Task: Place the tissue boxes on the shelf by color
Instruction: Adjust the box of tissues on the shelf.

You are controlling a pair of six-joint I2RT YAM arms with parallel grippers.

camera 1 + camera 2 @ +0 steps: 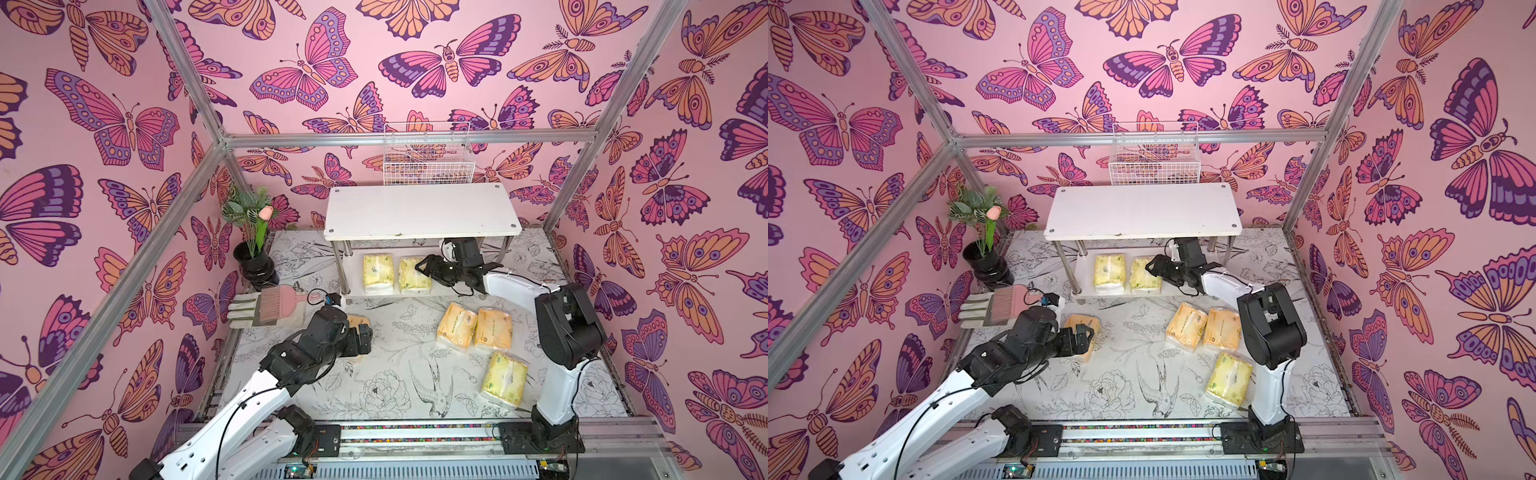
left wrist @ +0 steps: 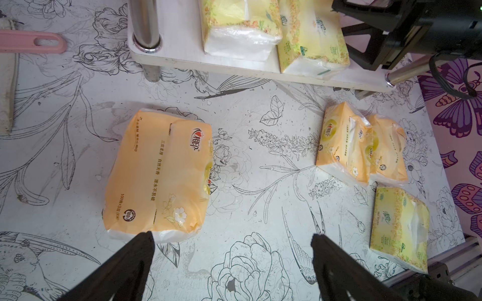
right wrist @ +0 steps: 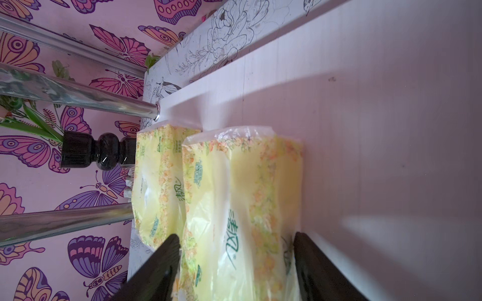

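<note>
The white shelf (image 1: 422, 212) stands at the back. Two pale lemon tissue boxes lie on its lower board, one (image 1: 377, 272) beside the other (image 1: 413, 276). My right gripper (image 3: 237, 235) reaches under the top board, its fingers partly open around the nearer pale pack (image 3: 242, 195). Two orange packs (image 1: 456, 325) (image 1: 493, 330) and a pale one (image 1: 505, 384) lie on the table at the right. My left gripper (image 2: 233, 234) is open over the table, one fingertip at the edge of a third orange pack (image 2: 159, 174), which my left arm partly hides in both top views.
A black vase with a flower (image 1: 254, 257) stands at the back left. A glove and a pink comb (image 1: 270, 309) lie near it. A white wire basket (image 1: 428, 166) hangs on the back wall above the shelf. Chrome posts (image 1: 345, 270) border the lower board.
</note>
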